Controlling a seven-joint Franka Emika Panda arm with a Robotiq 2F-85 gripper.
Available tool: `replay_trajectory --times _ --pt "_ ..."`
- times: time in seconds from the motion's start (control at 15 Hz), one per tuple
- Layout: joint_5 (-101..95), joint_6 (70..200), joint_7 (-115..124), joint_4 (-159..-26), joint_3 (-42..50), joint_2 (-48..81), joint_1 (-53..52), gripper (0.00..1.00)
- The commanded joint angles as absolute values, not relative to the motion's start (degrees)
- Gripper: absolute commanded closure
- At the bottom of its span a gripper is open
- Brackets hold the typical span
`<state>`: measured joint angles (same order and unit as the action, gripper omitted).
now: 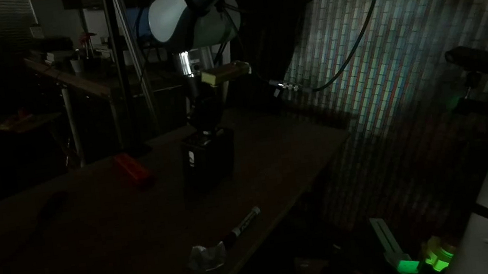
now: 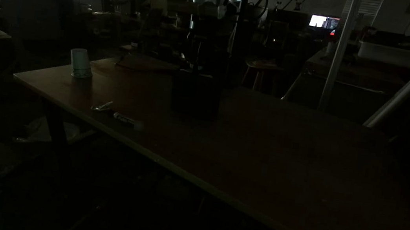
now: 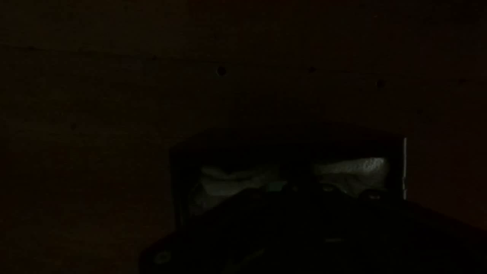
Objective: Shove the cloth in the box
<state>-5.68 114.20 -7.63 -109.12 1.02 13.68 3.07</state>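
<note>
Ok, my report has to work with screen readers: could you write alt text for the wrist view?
Pale cloth sits inside a dark box, seen from above in very dim light. The black gripper hides part of both, and a dark brown tabletop lies beyond.

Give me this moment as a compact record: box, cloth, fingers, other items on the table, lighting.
Box: dark, standing on the table, open side up
Cloth: pale, wrinkled; visible folds lie inside the box
Fingers: shut, at the box's opening; contact with the cloth too dark to tell
Other items: red object, marker, crumpled shiny scrap, pale cup
Lighting: very dim
</note>
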Motion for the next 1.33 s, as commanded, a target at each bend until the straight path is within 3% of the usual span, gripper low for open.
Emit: replay_trajectory --times 0.0,1.27 --pt "-4.36 115.55 -7.66 -110.58 0.95 12.44 2.91 0.98" --pt "-3.78 114.77 -10.74 -102.25 0.09 24.3 3.16 0.99"
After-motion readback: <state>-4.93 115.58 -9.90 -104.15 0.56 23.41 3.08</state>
